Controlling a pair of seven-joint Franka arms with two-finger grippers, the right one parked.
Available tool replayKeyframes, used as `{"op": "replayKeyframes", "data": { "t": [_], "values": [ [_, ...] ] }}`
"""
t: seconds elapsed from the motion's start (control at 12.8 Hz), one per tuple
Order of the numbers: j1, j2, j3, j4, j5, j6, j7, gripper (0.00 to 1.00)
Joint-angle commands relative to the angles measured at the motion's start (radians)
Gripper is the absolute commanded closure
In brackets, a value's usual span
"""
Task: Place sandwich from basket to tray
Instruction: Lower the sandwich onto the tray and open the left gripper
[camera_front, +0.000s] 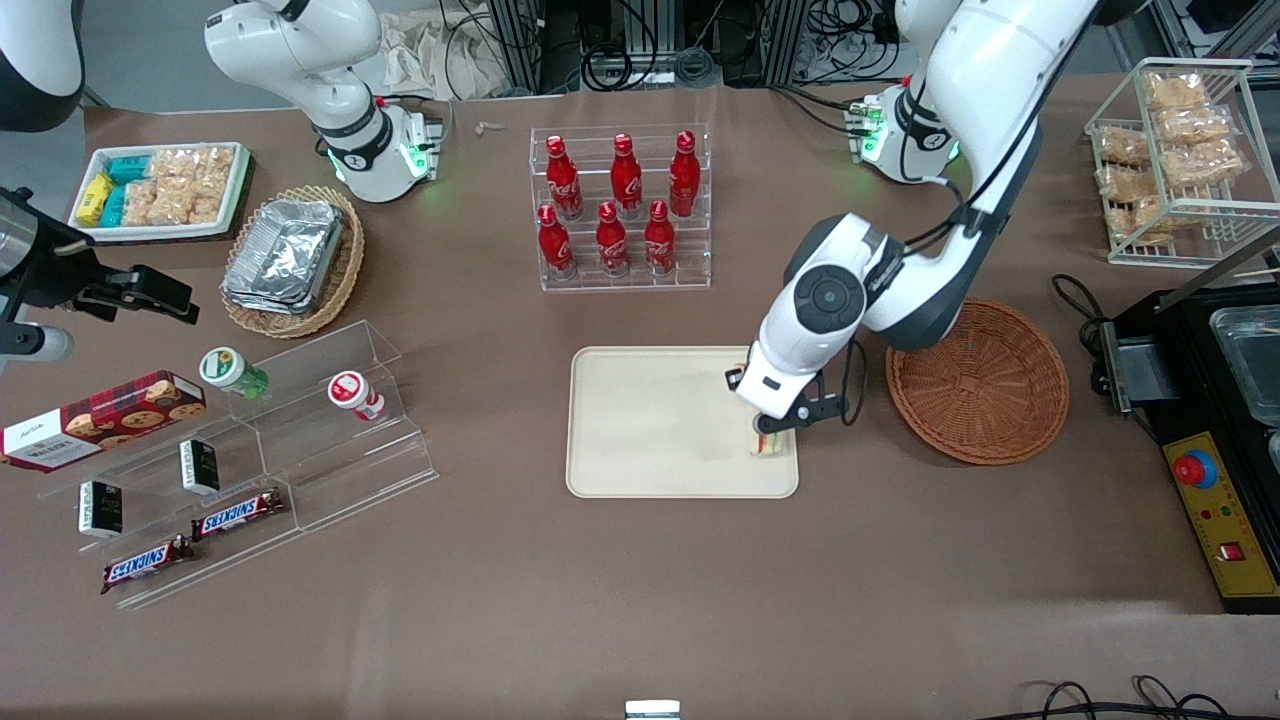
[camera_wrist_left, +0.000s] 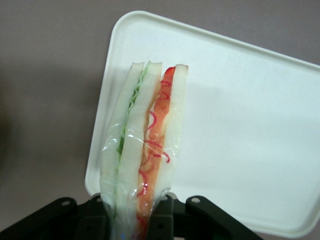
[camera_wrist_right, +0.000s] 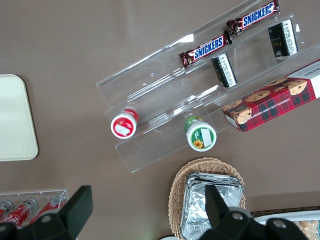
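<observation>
The gripper (camera_wrist_left: 132, 220) is pinched on the wrapped sandwich (camera_wrist_left: 145, 145), holding it over the tray (camera_front: 640, 430) edge nearest the basket (camera_front: 978, 385); it looks light, soft and slippery, best held gently across the bread faces.

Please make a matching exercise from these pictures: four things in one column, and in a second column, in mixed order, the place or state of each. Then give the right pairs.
Things:
1. sandwich
2. basket
3. tray
4. pincer

Places or states:
A. holds no food, beside the tray
B. over the tray's corner, shut on the sandwich
C. held upright, wrapped in clear film
D. flat on the table, below the sandwich

Pairs: 1-C, 2-A, 3-D, 4-B
</observation>
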Motion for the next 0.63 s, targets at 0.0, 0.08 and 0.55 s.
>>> {"op": "replayKeyframes", "data": {
  "t": [0.0, 0.08, 0.55],
  "values": [
    [-0.014, 0.063, -0.004, 0.016, 0.078, 0.037, -0.034, 1.00],
    [-0.014, 0.089, -0.002, 0.020, 0.098, 0.060, -0.033, 1.00],
    [-0.014, 0.135, 0.001, 0.021, 0.150, 0.098, -0.033, 0.33]
  ]
}}
